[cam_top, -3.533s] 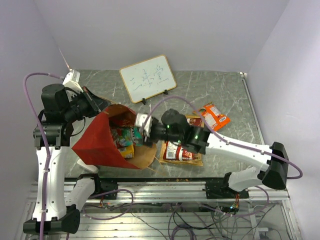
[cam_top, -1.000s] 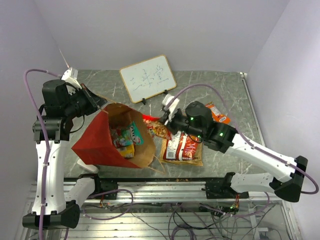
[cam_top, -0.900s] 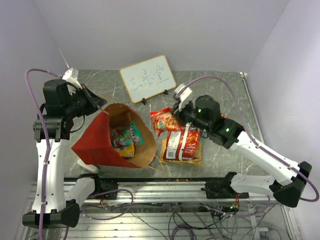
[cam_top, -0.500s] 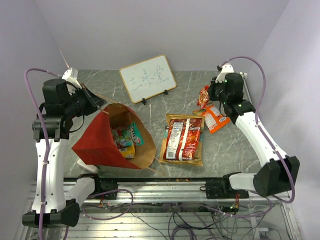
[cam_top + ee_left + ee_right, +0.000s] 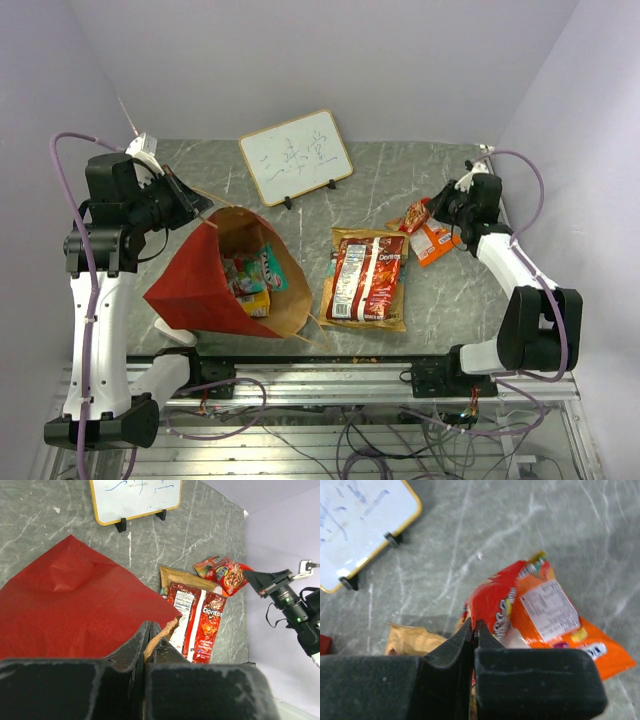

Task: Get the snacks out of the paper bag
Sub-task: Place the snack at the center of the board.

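Right pincer [image 5: 436,212] sits near the desk's [image 5: 400,165] 3 o'clock edge, jaws shut tight on a red packet [image 5: 415,215]. The packet sticks out at 9 o'clock of the pincer. The wrist view confirms it: fingertips [image 5: 465,635] pinch the red packet [image 5: 492,607] at its edge. Orange packet [image 5: 437,241] lies flat at 5 o'clock of the red one, and the 2 overlap in view.

Left pincer [image 5: 195,208] is clamped shut on the paper bag [image 5: 195,285] handle at the bag's 12 o'clock. The bag lies tipped at the desk's 8 o'clock, mouth facing 3 o'clock. Teal and yellow packets [image 5: 250,273] are inside.

Doritos bag [image 5: 366,276] lies flat mid-desk, just beside the bag mouth. Whiteboard [image 5: 296,155] stands at 11 o'clock.

Bare desk shows between the whiteboard and the right pincer. The desk's right edge is near that pincer.
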`<state>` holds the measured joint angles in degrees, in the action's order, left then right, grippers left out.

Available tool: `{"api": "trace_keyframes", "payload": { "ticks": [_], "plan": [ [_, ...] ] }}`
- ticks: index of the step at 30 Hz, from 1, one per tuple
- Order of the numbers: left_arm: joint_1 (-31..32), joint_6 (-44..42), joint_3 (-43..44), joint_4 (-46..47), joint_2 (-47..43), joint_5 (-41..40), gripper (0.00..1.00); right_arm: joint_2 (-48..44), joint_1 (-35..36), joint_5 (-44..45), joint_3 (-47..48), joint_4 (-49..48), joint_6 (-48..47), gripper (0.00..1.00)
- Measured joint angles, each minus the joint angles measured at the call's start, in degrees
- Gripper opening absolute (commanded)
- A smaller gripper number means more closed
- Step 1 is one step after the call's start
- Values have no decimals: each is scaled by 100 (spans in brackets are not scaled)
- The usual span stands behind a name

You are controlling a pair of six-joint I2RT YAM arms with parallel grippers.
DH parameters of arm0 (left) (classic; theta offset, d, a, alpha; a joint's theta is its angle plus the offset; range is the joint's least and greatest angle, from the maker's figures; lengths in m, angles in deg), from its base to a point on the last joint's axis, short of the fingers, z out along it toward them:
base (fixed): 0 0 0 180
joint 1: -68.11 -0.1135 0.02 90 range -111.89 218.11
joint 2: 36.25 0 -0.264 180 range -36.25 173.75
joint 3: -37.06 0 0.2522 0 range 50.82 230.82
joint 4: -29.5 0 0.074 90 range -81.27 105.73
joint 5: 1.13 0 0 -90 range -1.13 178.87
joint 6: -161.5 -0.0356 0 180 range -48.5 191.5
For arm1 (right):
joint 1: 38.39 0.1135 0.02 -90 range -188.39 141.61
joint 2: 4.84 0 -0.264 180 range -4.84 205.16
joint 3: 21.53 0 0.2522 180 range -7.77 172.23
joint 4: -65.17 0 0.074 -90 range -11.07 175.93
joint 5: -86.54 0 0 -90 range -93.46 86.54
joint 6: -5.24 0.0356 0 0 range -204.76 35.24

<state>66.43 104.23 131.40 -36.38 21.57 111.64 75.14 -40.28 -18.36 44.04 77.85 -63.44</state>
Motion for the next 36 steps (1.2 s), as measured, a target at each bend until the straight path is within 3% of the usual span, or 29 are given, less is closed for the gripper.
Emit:
{"api": "trace_keyframes", "payload": {
  "ticks": [16,27,31,36],
  "plan": [
    [0,-17,-28,26,166,101,7,-273,-601,1010,-1416,-170,101,0],
    [2,-59,-28,35,188,107,7,48,-807,584,-1416,-704,238,0],
    [0,-63,-28,37,188,107,7,48,-807,380,-1399,-734,210,9],
    [0,-61,-28,44,186,107,7,7,-807,485,-1346,-494,122,28]
  ]
}}
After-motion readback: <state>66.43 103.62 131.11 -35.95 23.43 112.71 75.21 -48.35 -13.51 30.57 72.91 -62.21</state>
